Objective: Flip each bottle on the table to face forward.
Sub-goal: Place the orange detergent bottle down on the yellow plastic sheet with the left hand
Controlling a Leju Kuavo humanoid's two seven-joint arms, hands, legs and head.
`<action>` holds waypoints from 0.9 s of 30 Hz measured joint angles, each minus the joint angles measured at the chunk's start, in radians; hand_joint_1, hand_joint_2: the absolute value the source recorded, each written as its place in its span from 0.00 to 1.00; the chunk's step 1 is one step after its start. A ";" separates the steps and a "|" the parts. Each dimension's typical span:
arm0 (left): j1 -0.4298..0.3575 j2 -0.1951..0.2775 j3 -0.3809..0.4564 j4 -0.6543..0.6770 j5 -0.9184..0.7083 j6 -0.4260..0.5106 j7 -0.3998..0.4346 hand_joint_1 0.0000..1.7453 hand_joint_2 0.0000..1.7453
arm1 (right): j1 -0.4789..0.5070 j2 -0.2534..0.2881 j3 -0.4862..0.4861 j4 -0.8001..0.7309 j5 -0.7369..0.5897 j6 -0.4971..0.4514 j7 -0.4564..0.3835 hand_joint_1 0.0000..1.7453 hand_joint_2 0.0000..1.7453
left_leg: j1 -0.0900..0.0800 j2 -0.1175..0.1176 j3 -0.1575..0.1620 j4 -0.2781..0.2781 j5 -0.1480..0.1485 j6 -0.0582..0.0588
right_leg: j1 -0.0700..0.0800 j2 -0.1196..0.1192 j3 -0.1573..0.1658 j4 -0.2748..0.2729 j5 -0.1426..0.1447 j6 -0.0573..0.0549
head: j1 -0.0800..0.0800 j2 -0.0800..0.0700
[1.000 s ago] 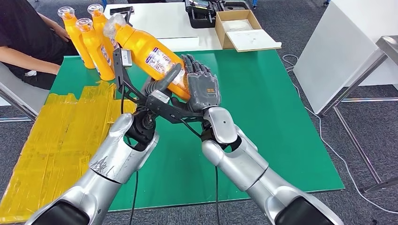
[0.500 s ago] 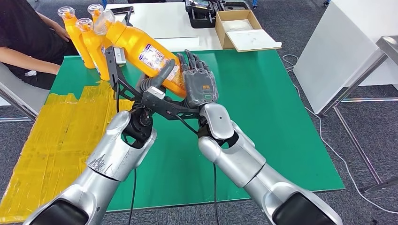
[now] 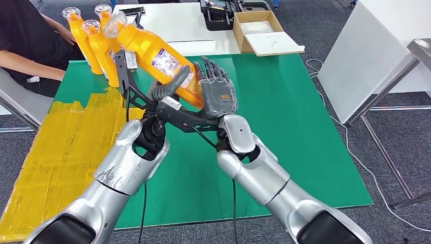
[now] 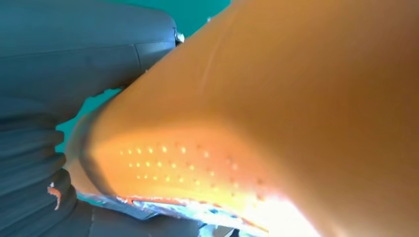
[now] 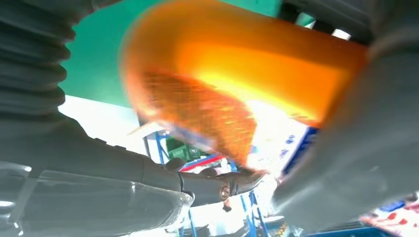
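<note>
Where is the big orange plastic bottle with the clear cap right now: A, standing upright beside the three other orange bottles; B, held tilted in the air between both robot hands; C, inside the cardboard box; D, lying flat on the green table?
B: the big orange plastic bottle is tilted above the green table, held between the left hand and right hand.

A green desk fills mid-frame; three orange bottles stand at its upper left, yellow tape patch at left.
</note>
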 joint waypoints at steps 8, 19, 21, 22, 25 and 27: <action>-0.136 0.100 0.096 0.093 -0.107 0.020 -0.101 1.00 1.00 | 0.090 -0.043 0.083 -0.072 0.008 0.014 -0.047 0.00 0.00 | 0.002 0.001 0.000 0.000 0.001 -0.001 | 0.000 0.001 -0.001 0.001 0.000 0.000 | 0.000 0.000; -0.182 0.189 0.194 0.167 -0.186 0.022 -0.134 1.00 1.00 | 0.111 -0.095 0.111 -0.129 -0.012 0.017 -0.064 0.00 0.00 | 0.002 0.000 -0.001 0.000 0.001 -0.001 | 0.001 0.001 0.000 0.001 0.000 -0.001 | 0.000 0.000; -0.184 0.201 0.193 0.172 -0.247 0.038 -0.149 1.00 1.00 | 0.114 -0.102 0.111 -0.136 -0.013 0.016 -0.064 0.00 0.00 | 0.002 0.000 -0.001 0.000 0.001 -0.001 | 0.000 0.001 0.000 0.001 0.000 -0.001 | 0.000 0.000; -0.185 0.210 0.189 0.176 -0.299 0.051 -0.158 1.00 1.00 | 0.117 -0.106 0.111 -0.141 -0.012 0.016 -0.064 0.00 0.00 | 0.002 0.000 -0.001 0.000 0.001 -0.001 | 0.000 0.001 0.000 0.001 0.000 -0.001 | 0.000 0.000; -0.195 0.246 0.154 0.197 -0.531 0.087 -0.166 1.00 1.00 | 0.130 -0.129 0.095 -0.165 -0.003 0.008 -0.064 0.00 0.00 | 0.002 0.000 -0.001 0.000 0.001 -0.001 | 0.000 0.001 0.000 0.001 0.000 -0.001 | 0.000 0.000; -0.199 0.277 0.128 0.220 -0.692 0.097 -0.162 1.00 1.00 | 0.143 -0.150 0.066 -0.188 0.012 0.001 -0.064 0.00 0.00 | 0.002 0.000 -0.001 0.000 0.001 -0.001 | 0.000 0.001 0.000 0.001 0.000 -0.001 | 0.000 0.000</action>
